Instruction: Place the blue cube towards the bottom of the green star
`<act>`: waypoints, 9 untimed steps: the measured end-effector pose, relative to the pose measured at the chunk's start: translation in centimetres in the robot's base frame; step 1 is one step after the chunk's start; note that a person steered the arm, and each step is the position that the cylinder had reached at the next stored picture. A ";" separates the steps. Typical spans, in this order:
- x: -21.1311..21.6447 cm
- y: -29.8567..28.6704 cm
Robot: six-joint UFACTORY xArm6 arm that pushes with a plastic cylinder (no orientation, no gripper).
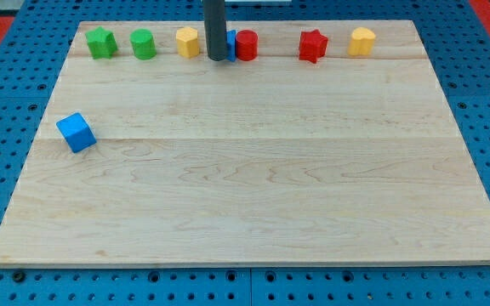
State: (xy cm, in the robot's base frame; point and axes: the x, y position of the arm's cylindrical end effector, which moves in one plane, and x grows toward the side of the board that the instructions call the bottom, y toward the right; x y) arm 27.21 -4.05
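Note:
The blue cube (76,132) lies near the board's left edge, about midway down. The green star (101,42) sits at the view's top left, in a row of blocks along the top edge. The cube is well below the star and a little to its left. My tip (217,58) rests at the top middle of the board, in the row between a yellow block (187,41) and a red cylinder (246,44). It stands in front of another blue block (230,43), mostly hidden by the rod. The tip is far from the blue cube.
The top row also holds a green cylinder (143,43), a red star (312,45) and a second yellow block (361,41). The wooden board (253,170) lies on a blue perforated table.

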 end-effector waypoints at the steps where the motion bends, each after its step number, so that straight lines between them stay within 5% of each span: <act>1: 0.8 0.4; 3: 5.8 -3.0; 4: 12.6 -4.8; 6: 23.1 -20.8; 7: 20.4 -23.8; 9: 15.4 -14.2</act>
State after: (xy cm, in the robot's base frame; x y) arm 42.58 -18.29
